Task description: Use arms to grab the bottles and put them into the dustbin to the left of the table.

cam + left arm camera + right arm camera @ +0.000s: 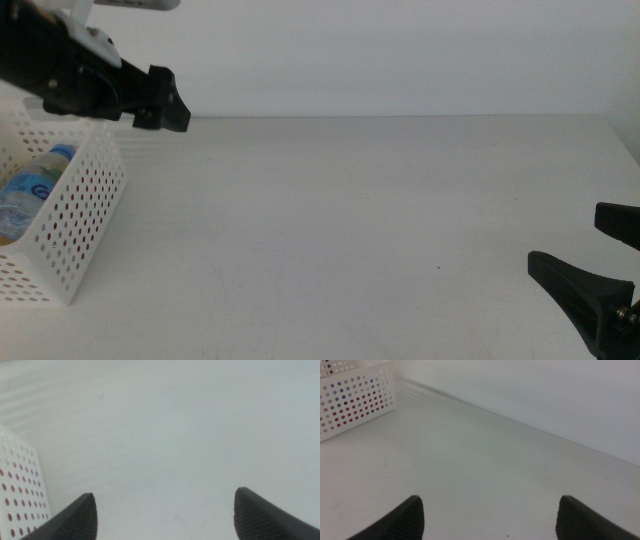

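At the far left of the middle view, the white basket [75,215] is sitting on the desk [360,230], its perforated side wall facing the open surface. A water bottle [28,190] with a blue cap is lying inside it, partly hidden by the wall. Red patches are showing through the holes of the basket in both wrist views, but the thing behind them is too hidden to tell.

Just above the basket's far corner, the left end effector [165,103] is hanging in the air, pointing toward the middle of the desk. In the left wrist view its two dark jaws are standing wide apart with nothing between them, and a corner of the basket is showing beside one jaw.

At the right edge, near the bottom corner of the middle view, the right end effector [600,255] is waiting high over the desk, well apart from the basket. Its jaws are also spread wide and holding nothing.
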### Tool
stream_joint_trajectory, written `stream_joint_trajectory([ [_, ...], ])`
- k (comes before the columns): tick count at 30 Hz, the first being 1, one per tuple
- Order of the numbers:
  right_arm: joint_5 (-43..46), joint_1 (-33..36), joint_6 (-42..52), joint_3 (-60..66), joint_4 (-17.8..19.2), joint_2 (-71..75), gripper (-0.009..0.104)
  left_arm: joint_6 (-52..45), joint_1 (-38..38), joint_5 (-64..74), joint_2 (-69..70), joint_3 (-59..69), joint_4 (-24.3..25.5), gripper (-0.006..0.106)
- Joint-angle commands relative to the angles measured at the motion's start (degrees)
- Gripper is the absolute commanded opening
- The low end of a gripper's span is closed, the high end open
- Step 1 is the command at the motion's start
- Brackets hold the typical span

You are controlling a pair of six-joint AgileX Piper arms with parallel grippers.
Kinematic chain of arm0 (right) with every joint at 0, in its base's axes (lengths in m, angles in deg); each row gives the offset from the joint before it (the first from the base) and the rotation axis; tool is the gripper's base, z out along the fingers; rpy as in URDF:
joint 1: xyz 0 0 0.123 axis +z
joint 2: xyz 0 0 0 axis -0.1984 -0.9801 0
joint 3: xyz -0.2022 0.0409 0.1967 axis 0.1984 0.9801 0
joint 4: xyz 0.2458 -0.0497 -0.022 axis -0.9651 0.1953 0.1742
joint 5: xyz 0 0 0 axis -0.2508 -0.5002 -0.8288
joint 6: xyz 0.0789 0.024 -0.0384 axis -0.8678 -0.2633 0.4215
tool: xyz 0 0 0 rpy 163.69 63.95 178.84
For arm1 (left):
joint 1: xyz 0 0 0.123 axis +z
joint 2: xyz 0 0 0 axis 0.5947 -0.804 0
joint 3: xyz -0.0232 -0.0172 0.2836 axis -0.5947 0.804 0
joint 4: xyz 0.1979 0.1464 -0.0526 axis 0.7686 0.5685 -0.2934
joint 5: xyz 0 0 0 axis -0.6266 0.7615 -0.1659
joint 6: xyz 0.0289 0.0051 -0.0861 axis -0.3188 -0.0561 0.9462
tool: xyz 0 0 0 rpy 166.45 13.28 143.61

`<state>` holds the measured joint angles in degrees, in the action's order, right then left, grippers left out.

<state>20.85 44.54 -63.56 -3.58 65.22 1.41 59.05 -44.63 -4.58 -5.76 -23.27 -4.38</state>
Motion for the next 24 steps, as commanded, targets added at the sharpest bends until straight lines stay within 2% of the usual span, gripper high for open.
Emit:
stream_joint_trajectory([
  [1,4.02,-0.37,0.69,-1.65,0.64,0.03,0.075,-0.06,-1.51,-8.56,5.48,2.88,-0.82,0.090],
  [8,4.02,-0.37,0.69,-1.65,0.64,0.03,0.075,0.44,-2.58,-18.13,14.19,13.03,-1.61,0.090],
  [24,4.02,-0.37,0.69,-1.65,0.64,0.03,0.075,0.50,-2.58,-27.57,15.49,13.32,-2.11,0.090],
])
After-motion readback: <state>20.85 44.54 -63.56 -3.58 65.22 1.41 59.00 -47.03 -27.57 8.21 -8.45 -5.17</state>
